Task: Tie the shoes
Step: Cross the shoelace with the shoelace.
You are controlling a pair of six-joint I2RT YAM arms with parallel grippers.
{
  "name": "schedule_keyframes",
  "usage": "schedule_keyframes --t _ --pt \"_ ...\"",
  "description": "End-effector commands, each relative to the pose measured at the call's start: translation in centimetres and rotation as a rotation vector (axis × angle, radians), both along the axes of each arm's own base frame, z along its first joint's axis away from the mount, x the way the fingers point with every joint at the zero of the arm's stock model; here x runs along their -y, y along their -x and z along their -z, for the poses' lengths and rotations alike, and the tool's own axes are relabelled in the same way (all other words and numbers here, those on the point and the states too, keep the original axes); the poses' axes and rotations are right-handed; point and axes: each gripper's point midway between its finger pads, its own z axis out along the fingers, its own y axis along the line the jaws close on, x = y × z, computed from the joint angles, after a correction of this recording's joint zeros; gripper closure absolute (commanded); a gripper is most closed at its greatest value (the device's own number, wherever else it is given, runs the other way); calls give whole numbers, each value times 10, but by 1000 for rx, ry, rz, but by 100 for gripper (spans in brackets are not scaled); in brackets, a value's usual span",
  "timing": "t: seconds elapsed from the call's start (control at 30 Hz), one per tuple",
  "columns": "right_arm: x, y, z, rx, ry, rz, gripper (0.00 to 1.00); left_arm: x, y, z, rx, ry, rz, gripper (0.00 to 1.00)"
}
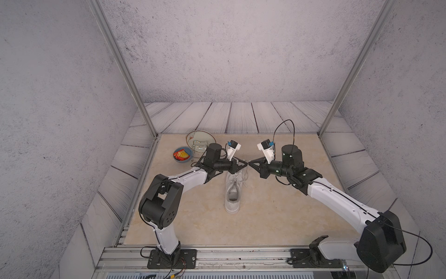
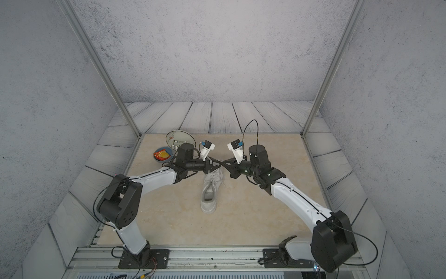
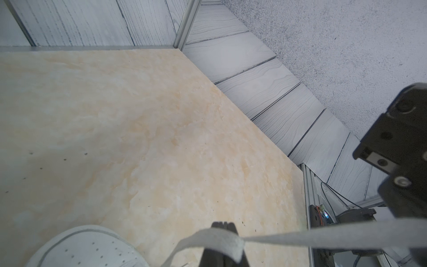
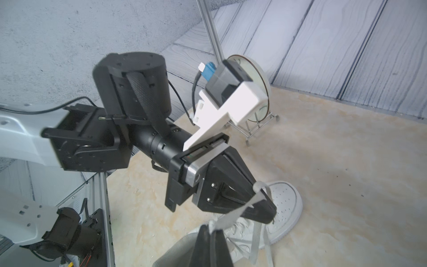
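Clearly both arms are mid-task. The left pincer (image 1: pixel 245 164) is clenched on a flat white lace (image 3: pixel 300 238); its wrist view shows the strip folded over the fingertips and running off taut toward the other arm. The right pincer (image 1: pixel 250 164) is clenched on lace as well, and its wrist view shows a strip rising from its tips to the tips of the left pincer. In both top views the two pincers meet almost tip to tip, raised above the front of the shoe (image 1: pixel 233 193). Whether they hold one strand or the two ends cannot be told.

The shoe lies on the table (image 1: pixel 277 205) between the arms, toe pointing away from the robot and heel toward it. Its lacing through the eyelets looks threaded, and loose strands trail on the robot's right of its forefoot. No finished bow shows anywhere on the shoe. Whether a first crossing already sits on the tongue is hidden under the pincers.

Judging from this, the lace ends are gathered and lifted, but the knot itself, the loops and the final tightening all seem left to do.

Beyond the shoe's toe, toward the robot's left, a plate (image 1: pixel 200 138) stands in a wire rack beside a blue bowl (image 1: pixel 182 155); neither is involved.
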Motion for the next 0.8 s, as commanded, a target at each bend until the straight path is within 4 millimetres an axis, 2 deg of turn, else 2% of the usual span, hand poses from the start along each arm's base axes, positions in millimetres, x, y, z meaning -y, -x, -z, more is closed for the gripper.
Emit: schedule_keyframes --t 0.0,0.47,0.77 --pt "-9 -1 -21 51 -47 -26 100 2 -9 -4 1 12 -10 100" --pt "-9 -25 25 104 113 32 100 2 -8 -6 -6 14 -8 100" --pt "-9 -31 57 111 220 36 100 3 -9 -10 -17 12 -6 100"
